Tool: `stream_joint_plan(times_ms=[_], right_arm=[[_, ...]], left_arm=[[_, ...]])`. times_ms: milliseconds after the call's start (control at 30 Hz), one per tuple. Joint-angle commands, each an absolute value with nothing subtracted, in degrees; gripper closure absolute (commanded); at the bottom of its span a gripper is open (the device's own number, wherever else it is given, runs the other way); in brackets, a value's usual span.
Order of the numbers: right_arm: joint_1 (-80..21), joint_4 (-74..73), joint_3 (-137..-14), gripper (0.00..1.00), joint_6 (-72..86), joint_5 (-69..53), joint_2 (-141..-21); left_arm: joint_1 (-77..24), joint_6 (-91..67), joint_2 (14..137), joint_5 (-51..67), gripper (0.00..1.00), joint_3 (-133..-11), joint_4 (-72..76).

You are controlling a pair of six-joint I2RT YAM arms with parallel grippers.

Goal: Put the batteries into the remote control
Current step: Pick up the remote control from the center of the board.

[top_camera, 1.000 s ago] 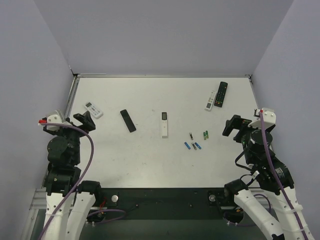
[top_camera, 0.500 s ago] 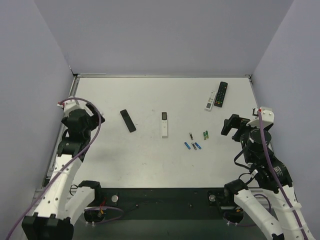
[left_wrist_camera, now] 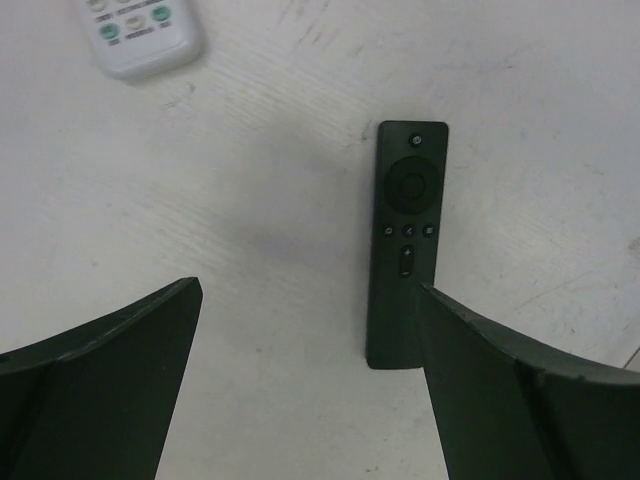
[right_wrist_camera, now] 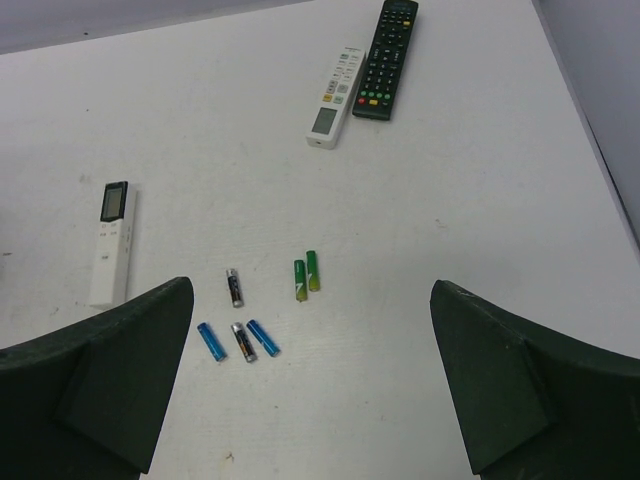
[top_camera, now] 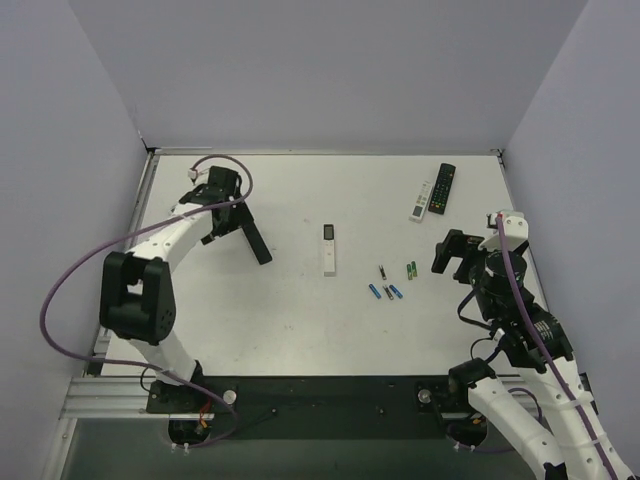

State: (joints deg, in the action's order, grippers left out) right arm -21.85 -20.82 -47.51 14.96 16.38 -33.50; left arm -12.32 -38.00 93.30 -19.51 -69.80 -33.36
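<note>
With jaws spread wide, the left gripper (left_wrist_camera: pixel 308 300) hovers over the slim black plastic remote (left_wrist_camera: pixel 405 245) at ten o'clock, while the right gripper (top_camera: pixel 448 252), equally wide, faces the small blue, green and dark cylindrical batteries (right_wrist_camera: pixel 241 341) at four o'clock.

No text, brand or number could be read anywhere. The slim black remote (left_wrist_camera: pixel 405 245) bore only small button symbols, too faint to make out. Print on the white remote (left_wrist_camera: pixel 135 35) was blurred. The wrappers of the batteries (right_wrist_camera: pixel 243 341) showed colour but no legible lettering.
</note>
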Motion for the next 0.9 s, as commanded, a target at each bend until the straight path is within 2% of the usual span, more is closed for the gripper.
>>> stream_joint_plan(times_ms=[0,133,500,733,867], right_arm=[[-22.2,-19.4,-46.8,0.0,15.2,14.9,-33.6],[-22.1,-19.8,-46.3,0.0,15.3,13.9,-32.9],[-22.1,-20.7,-45.9,0.0,15.1,13.1,-32.3],[-22.1,-20.8,-46.0,0.0,15.0,12.7,-32.9],[-22.2,-20.8,-46.1,0.0,15.0,12.6,-33.0]], left_arm=[[-15.4,-39.0,103.3,-22.1,0.03,-82.8,-38.2],[-15.8,-40.3,112.9,-20.7,0.03,-90.5,-40.8],[-16.3,-43.1,123.0,-19.8,0.03,-97.9,-43.2],[-16.3,-43.7,125.1,-18.5,0.12,-97.9,-43.5],[-16.3,-44.1,124.6,-17.8,0.21,-96.2,-42.7]])
